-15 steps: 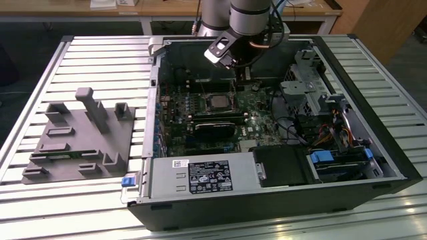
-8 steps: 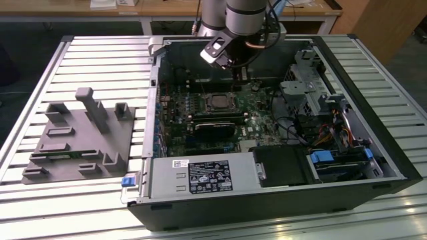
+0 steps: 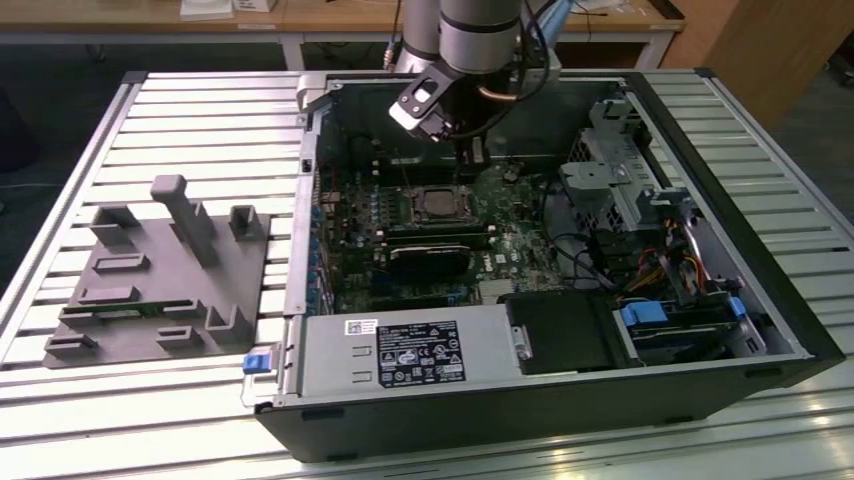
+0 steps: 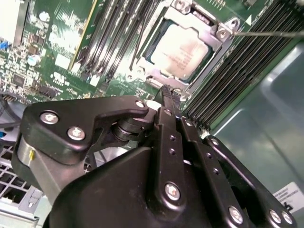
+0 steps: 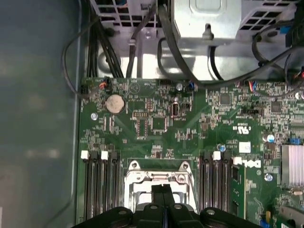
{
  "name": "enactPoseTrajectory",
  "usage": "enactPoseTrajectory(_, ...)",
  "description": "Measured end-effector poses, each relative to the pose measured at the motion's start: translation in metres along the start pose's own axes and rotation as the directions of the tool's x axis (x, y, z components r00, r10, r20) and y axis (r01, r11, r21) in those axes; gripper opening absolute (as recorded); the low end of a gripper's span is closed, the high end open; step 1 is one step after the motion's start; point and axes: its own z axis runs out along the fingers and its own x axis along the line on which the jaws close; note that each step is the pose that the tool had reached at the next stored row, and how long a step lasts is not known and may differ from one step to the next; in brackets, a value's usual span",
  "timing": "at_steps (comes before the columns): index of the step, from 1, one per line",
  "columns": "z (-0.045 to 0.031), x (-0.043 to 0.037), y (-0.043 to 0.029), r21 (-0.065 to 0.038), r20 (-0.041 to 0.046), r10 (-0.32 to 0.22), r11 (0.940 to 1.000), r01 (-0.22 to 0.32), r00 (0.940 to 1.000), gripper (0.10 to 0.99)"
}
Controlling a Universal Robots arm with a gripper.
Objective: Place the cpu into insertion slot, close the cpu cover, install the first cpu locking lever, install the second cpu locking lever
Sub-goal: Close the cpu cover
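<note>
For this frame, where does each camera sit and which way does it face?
Exterior view: off the arm, high, looking down into the open computer case; the arm and tool show.
Second wrist view: on the arm behind the tool, looking along its shut fingers at the cpu.
First wrist view: on the arm, facing the motherboard; the tip of the tool shows.
Shared: both wrist views show the cpu cover.

You see the cpu (image 4: 183, 50) framed by the cpu cover (image 4: 198, 20); the gripper (image 4: 167, 93), fingers (image 4: 173, 105) pressed together, has its tips at the cover's edge.
</note>
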Motion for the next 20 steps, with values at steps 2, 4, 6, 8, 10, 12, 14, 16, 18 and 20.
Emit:
enactPoseTrajectory(2,0.0011,-0.0002,-0.0035,0.001,0.0002,0.0,1.0,0.0,1.0,0.106)
enactPoseTrajectory(4,0.0025,-0.0005,-0.0065,0.003,0.0007,0.0,1.0,0.0,1.0,0.106)
enactPoseTrajectory(6,0.0039,-0.0008,-0.0095,0.005,0.0013,0.0,1.0,0.0,1.0,0.106)
enactPoseTrajectory(8,0.0054,-0.0012,-0.013,0.007,0.0018,0.0,1.0,0.0,1.0,0.106)
enactPoseTrajectory(10,0.0067,-0.0016,-0.0163,0.01,0.0024,0.0,1.0,0.0,1.0,0.106)
enactPoseTrajectory(12,0.0083,-0.0019,-0.0197,0.012,0.0029,0.0,0.9999,0.0,1.0,0.106)
enactPoseTrajectory(14,0.0098,-0.0023,-0.0225,0.015,0.0035,0.0,0.9999,0.0,1.0,0.106)
enactPoseTrajectory(16,0.0117,-0.0025,-0.024,0.019,0.0037,0.0,0.9998,0.0,1.0,0.106)
enactPoseTrajectory(18,0.0123,-0.0026,-0.0242,0.022,0.0038,0.0,0.9998,0.0,1.0,0.106)
enactPoseTrajectory(20,0.0123,-0.0026,-0.0242,0.022,0.0038,0.0,0.9998,0.0,1.0,0.106)
